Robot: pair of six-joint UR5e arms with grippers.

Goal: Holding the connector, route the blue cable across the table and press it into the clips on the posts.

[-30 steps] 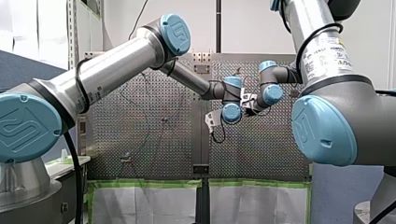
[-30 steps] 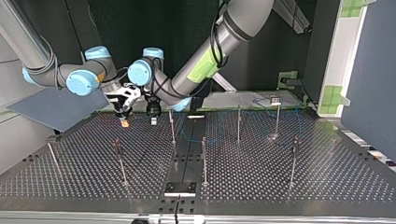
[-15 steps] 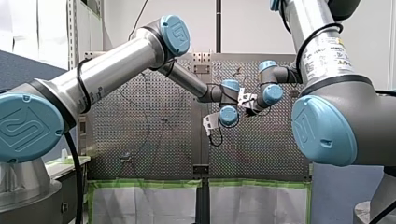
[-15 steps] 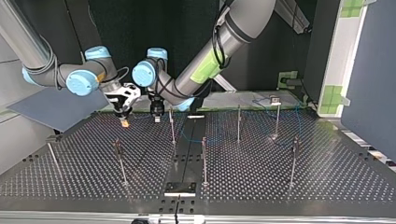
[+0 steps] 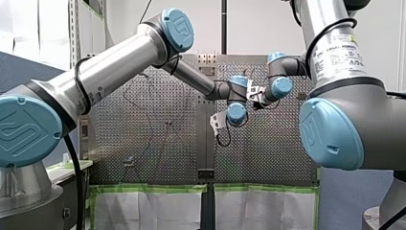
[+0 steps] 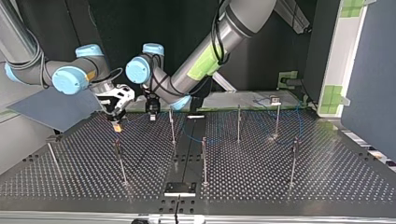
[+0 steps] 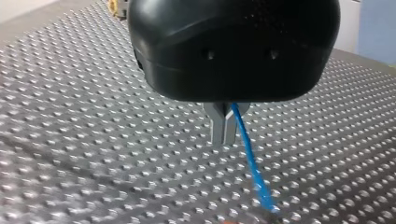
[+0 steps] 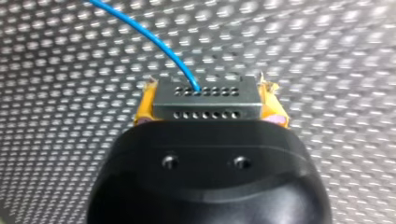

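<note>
In the right wrist view my right gripper [image 8: 210, 88] is shut on a grey metal connector [image 8: 205, 106] with two rows of holes, clamped between its yellow pads [image 8: 142, 112]. The blue cable [image 8: 154, 39] leaves the connector's face and arcs away over the perforated table. In the left wrist view my left gripper [image 7: 224, 140] has its metal fingers pressed together on the blue cable [image 7: 247, 156], which hangs down toward the table. In the top view my right gripper [image 6: 116, 124] and my left gripper [image 6: 150, 115] hover side by side over the far part of the table.
Several thin posts stand on the table, such as one [image 6: 173, 126] beside my left gripper, one [image 6: 204, 158] in the middle and one [image 6: 293, 161] toward the top view's right. The blue cable [image 6: 196, 139] trails to a fixture [image 6: 274, 99] at the back. A black plate [image 6: 180, 188] sits at the near edge.
My right gripper carried the connector upward. My left gripper shifted slightly, and the blue cable between them stretched out.
</note>
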